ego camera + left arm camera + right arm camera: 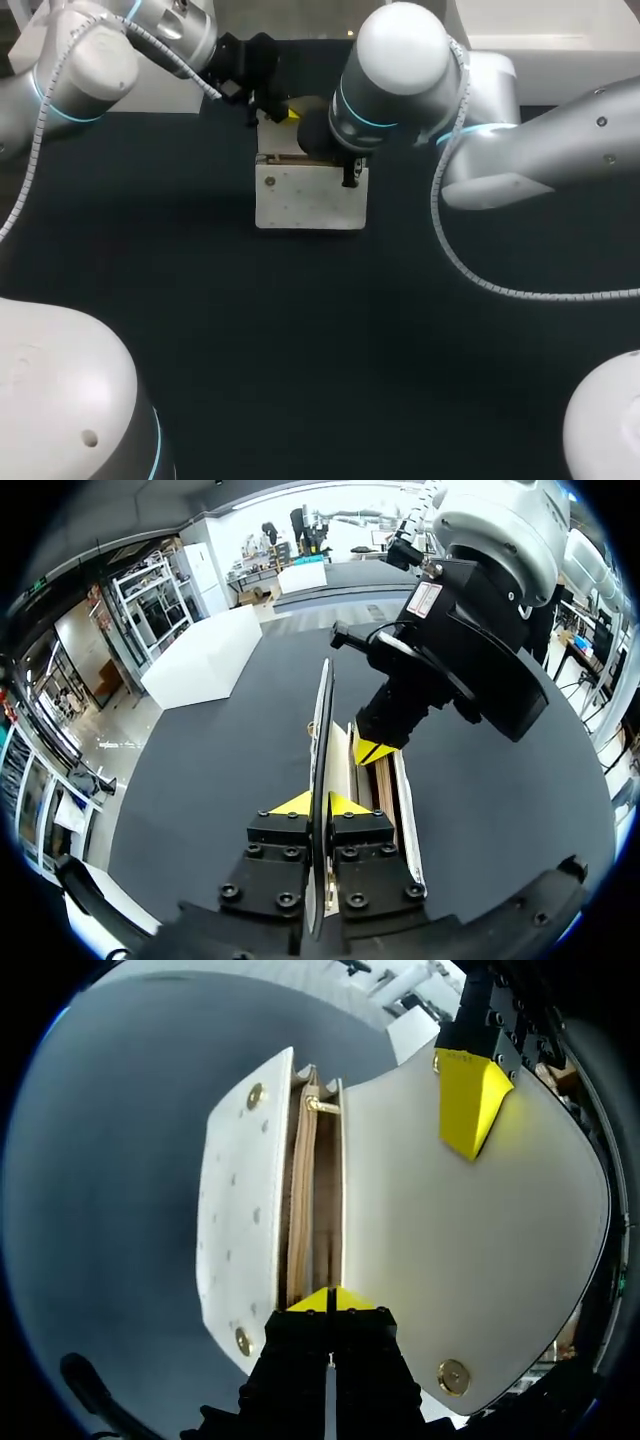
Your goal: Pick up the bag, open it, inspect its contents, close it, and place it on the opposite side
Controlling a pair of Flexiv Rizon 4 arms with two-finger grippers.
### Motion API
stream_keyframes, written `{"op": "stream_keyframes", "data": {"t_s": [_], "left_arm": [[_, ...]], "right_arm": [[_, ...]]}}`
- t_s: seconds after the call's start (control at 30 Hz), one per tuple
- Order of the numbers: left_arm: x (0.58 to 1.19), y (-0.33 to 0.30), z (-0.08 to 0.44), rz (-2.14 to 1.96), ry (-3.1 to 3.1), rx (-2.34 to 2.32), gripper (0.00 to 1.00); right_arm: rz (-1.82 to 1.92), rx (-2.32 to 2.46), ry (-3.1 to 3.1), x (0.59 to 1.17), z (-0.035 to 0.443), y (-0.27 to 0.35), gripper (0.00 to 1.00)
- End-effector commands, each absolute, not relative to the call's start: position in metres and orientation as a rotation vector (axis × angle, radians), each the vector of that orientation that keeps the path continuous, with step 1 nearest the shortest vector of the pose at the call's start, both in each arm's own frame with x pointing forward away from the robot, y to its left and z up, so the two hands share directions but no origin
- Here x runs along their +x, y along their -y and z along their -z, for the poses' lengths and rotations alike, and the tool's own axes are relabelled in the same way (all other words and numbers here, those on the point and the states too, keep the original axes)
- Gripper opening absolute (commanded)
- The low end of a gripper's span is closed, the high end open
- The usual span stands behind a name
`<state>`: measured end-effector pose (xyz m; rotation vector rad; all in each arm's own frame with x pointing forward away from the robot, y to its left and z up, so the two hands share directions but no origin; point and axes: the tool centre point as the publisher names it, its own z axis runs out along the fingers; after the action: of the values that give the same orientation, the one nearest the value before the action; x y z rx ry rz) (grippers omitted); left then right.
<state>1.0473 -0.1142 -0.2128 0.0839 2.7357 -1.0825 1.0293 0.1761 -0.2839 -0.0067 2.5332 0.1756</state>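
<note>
1. While the left fingers point(292, 804) are clamped on the raised flap point(470, 1260), one from each side, the bag point(308, 195) is open. I judge the opening step done and the inspection in hand.
2. The bag sits at the far middle of the table point(300, 350), between the two arms. Whether it rests on the table or hangs just above it, I cannot tell.
3. The right fingers point(312, 1303) are drawn together tip to tip at the rim of the bag's mouth. Whether a wall of the bag is pinched between them, I cannot tell.
4. Contents: the right wrist view looks straight into the mouth, between the studded front panel point(235, 1210) and the flap.
   - A tan lining point(303, 1200) shows, with what looks like a divider running its length.
   - No loose item is visible, and the bottom of the bag is hidden in shadow.
5. Left to do, in my judgement:
   - finish looking inside;
   - lower the flap and shut it;
   - carry the bag to the opposite side and set it down.
</note>
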Motion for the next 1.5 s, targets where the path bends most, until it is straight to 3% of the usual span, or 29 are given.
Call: {"op": "stream_keyframes", "data": {"t_s": [0.03,1.5], "left_arm": [[1.042,0.113,0.211,1.09,-2.72,0.08,0.0],[1.051,0.109,0.211,1.303,-2.775,-0.059,0.0]], "right_arm": [[-0.201,0.02,-2.476,1.024,0.28,-0.171,0.0],[-0.19,-0.075,-2.413,1.016,0.296,-0.174,0.0]]}}
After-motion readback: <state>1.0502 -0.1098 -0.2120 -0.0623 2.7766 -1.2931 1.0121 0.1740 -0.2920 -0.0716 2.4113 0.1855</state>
